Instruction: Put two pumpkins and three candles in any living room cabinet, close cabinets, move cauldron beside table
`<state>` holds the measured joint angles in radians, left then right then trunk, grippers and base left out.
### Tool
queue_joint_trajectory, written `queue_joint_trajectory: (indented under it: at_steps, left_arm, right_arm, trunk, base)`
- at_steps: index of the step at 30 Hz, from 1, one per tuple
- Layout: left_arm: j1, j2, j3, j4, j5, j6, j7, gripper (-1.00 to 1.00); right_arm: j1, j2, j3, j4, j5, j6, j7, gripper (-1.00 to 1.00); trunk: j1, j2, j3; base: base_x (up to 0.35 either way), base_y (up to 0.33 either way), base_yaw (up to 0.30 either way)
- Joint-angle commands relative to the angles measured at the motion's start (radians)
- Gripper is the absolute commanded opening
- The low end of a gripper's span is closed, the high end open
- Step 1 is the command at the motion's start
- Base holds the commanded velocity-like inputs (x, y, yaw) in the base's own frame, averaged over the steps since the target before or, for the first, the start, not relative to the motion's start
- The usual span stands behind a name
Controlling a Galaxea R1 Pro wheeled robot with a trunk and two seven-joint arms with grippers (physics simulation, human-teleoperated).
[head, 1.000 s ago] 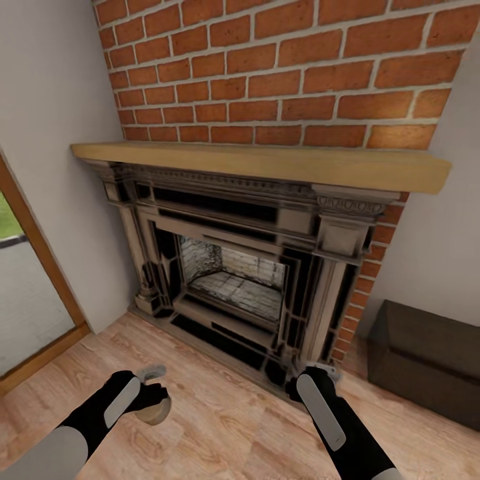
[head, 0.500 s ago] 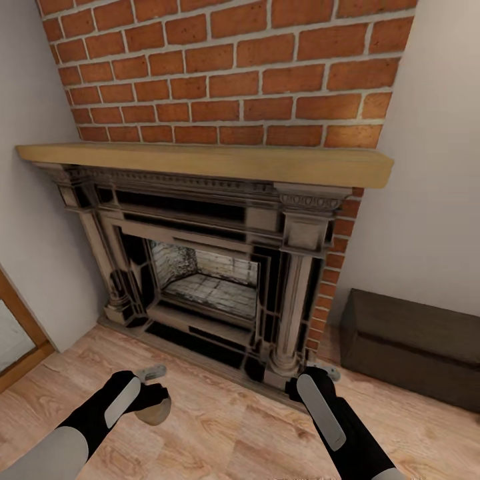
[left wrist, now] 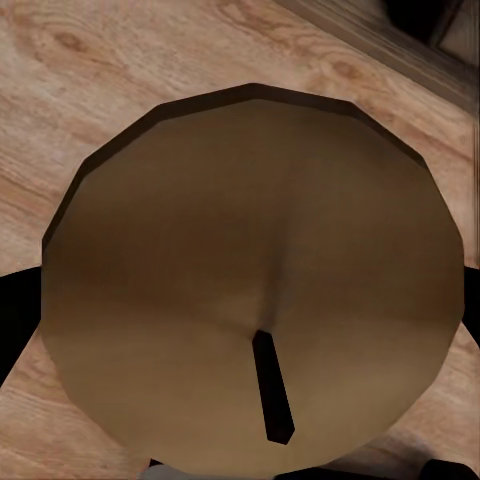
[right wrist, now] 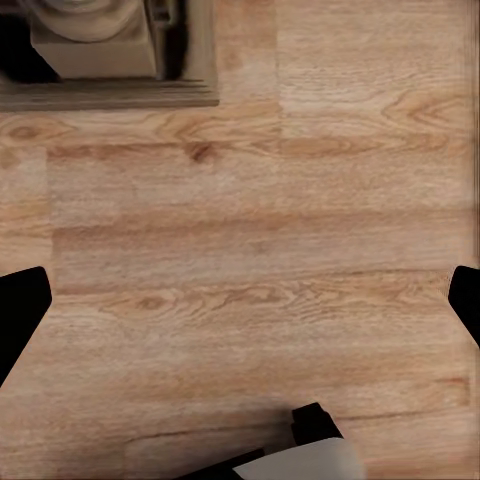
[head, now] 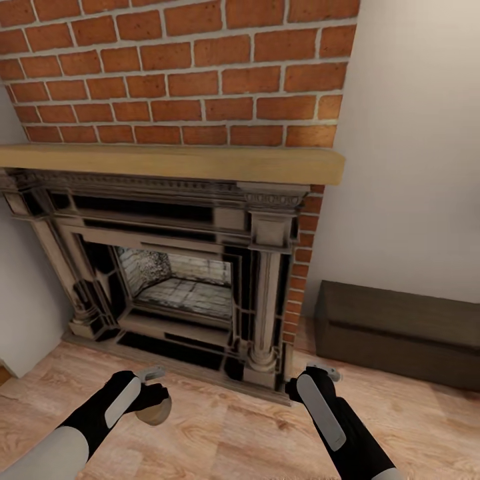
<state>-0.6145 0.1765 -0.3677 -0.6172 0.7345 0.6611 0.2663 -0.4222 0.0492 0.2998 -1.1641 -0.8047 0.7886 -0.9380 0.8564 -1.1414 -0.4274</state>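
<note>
Before fireplace (head: 180, 267), left fingers (head: 148, 400) gripping candle (left wrist: 255, 290), cabinet (head: 400, 330) rightward

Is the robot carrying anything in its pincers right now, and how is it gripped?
Yes: the left pincer grips a candle by its round sides. The right pincer is open and empty.

Black forearms (head: 110, 413), grey oval panels, white sleeves

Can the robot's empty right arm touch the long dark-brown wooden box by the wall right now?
Probably not yet. The right gripper hangs open over bare wooden floor, and the long dark-brown wooden cabinet sits apart from it, farther off against the wall. Nothing blocks the way, so the robot likely needs to roll closer first.
</note>
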Motion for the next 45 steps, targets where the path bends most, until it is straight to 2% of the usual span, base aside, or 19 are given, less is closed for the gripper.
queue_joint_trajectory:
  at_steps: [1,45]
  left_arm:
    - [-0.001,0.002,-0.007,-0.003,0.009,0.002,0.009,-1.0]
    - [-0.001,-0.002,-0.007,0.002,0.006,0.002,0.01,-1.0]
  right_arm:
    - [-0.001,0.0,0.001,0.0,-0.008,0.003,-0.01,1.0]
    - [-0.001,0.0,0.001,0.003,-0.008,0.003,-0.01,1.0]
  trunk:
    - [0.0,-0.001,-0.001]
    - [0.0,-0.001,-0.001]
  base:
    - [0.0,0.0,-0.277]
    - [0.0,0.0,-0.277]
